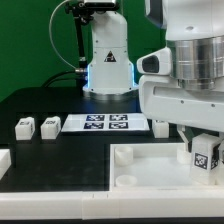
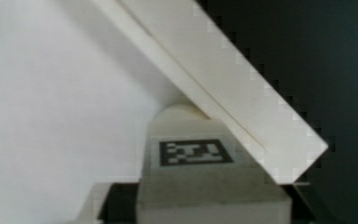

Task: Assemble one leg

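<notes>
My gripper [image 1: 205, 150] is shut on a white leg [image 1: 207, 155] with a black-and-white marker on its face, at the exterior view's right. It holds the leg just over the near right corner of the large white tray-like part [image 1: 150, 170]. In the wrist view the leg [image 2: 197, 160] fills the space between my jaws, its marker facing the camera, with the tray's raised rim [image 2: 220, 70] running diagonally behind it. Two more legs [image 1: 23, 127] [image 1: 50, 125] stand on the black table at the exterior view's left. Another leg [image 1: 160, 126] shows beside my gripper.
The marker board [image 1: 105, 123] lies flat behind the tray, in front of the arm's base [image 1: 108, 60]. A white part [image 1: 4, 160] sits at the exterior view's left edge. The tray has round corner sockets [image 1: 124, 155].
</notes>
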You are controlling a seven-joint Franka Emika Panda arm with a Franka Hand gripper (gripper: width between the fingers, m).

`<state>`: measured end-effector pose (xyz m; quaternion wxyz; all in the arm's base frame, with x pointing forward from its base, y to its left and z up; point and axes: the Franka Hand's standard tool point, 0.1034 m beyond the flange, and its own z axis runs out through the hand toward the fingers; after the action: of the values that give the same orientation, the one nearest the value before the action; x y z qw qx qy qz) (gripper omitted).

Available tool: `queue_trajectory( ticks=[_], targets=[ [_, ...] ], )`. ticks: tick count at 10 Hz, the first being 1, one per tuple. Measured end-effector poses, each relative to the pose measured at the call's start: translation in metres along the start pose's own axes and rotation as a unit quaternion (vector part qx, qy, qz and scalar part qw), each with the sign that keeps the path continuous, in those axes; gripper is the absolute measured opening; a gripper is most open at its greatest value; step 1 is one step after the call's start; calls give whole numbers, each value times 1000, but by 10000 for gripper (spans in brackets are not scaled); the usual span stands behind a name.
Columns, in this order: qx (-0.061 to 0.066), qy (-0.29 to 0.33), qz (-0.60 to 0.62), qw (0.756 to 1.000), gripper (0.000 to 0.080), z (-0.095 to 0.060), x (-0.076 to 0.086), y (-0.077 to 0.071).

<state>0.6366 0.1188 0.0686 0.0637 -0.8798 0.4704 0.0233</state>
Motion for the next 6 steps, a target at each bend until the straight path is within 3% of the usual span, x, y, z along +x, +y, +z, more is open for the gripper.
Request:
queue_trajectory(
  ticks=[2,6],
  targets=[
    [17,-31,164,986,295,1,3,1],
    [17,-43,354,934,295,1,1,-2]
  ],
)
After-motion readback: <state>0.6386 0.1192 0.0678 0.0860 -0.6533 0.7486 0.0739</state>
